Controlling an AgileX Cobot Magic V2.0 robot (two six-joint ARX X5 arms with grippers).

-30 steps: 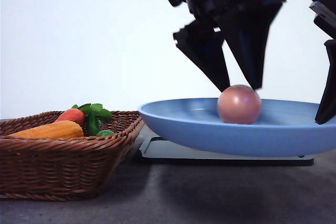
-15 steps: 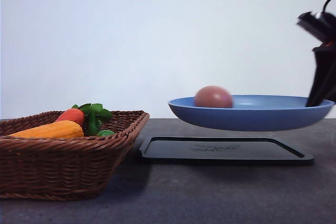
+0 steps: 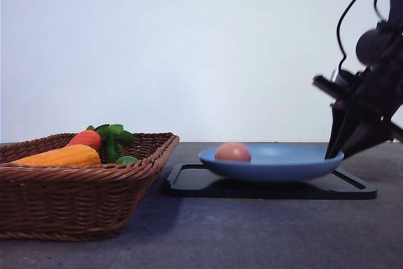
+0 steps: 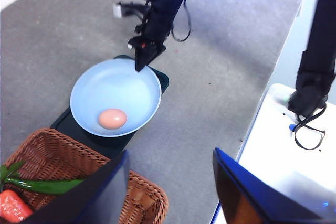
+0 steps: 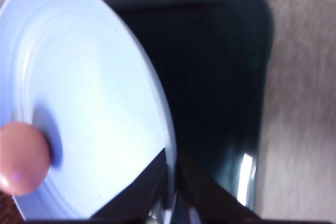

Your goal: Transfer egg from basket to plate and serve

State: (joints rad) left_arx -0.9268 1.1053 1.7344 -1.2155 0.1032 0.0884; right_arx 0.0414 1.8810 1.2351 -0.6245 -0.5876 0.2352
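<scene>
The pinkish-brown egg (image 3: 233, 152) (image 4: 112, 118) (image 5: 21, 156) lies in the light blue plate (image 3: 283, 165) (image 4: 115, 85) (image 5: 94, 77), on the side toward the basket. The plate is level, low on the black tray (image 3: 264, 190); I cannot tell whether they touch. My right gripper (image 3: 332, 154) (image 4: 140, 66) (image 5: 170, 174) is shut on the plate's rim, on the side away from the egg. The wicker basket (image 3: 82, 193) (image 4: 149, 195) stands to the left of the tray. My left gripper (image 4: 170, 153) hangs open high above the basket's corner, holding nothing.
Inside the basket lie a long orange vegetable (image 3: 60, 155), a red one (image 3: 85, 138) (image 4: 10, 205) and green leaves (image 3: 113, 137). The black tray (image 4: 164, 80) (image 5: 210, 77) juts out past the plate. Bare grey tabletop (image 4: 220, 77) stretches beyond the plate toward the white edge.
The right gripper has carried the plate down and away from the camera onto the tray. The egg has rolled to the plate's left side. The left gripper has left the front view.
</scene>
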